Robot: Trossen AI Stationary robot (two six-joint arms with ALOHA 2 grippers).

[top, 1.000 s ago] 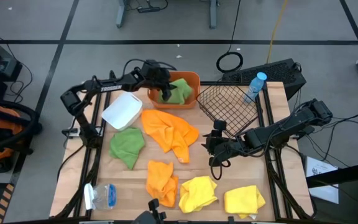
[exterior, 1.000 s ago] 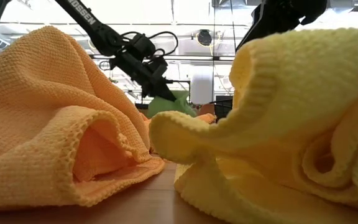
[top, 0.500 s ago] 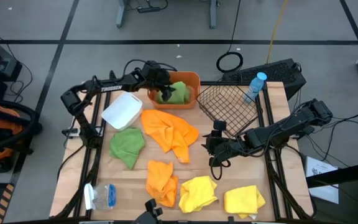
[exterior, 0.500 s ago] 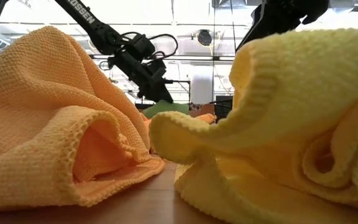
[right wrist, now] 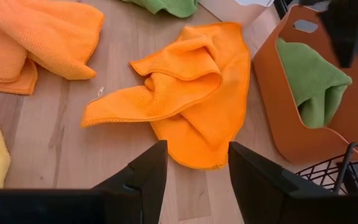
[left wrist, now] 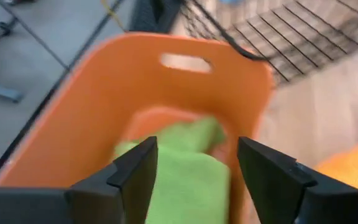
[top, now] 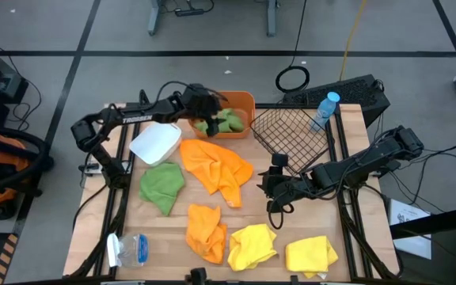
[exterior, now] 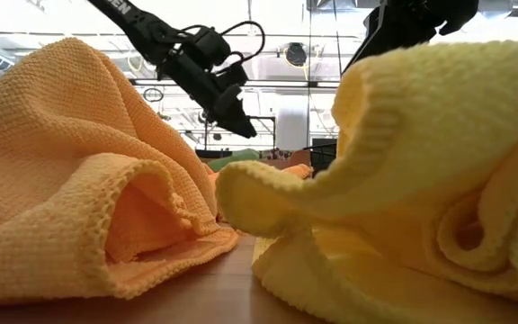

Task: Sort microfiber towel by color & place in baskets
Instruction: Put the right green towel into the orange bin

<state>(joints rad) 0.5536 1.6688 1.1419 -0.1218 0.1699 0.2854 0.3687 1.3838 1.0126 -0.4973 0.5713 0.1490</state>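
My left gripper [top: 205, 109] [left wrist: 196, 152] hangs open just above the orange tub [top: 246, 100] at the table's far side. A green towel [top: 226, 120] [left wrist: 185, 171] lies bunched inside that tub, below the fingers and apart from them. My right gripper [top: 274, 199] [right wrist: 191, 171] waits open over bare wood right of centre. On the table lie a green towel [top: 162, 186], a large orange towel [top: 216, 166] [right wrist: 185, 93], a smaller orange one [top: 206, 231] and two yellow ones [top: 252, 245] [top: 311, 255]. The white tub [top: 155, 141] and the black wire basket [top: 295, 131] flank the orange tub.
A clear bottle with a blue cap [top: 323, 111] stands at the far right corner beside the wire basket. A clear plastic packet [top: 129, 249] lies at the near left corner. In the low view an orange towel [exterior: 61, 162] and a yellow one [exterior: 403, 162] fill the foreground.
My left gripper has opened and let go of the green towel, which has sunk into the orange tub. The gripper has then shifted a little, staying over the tub.
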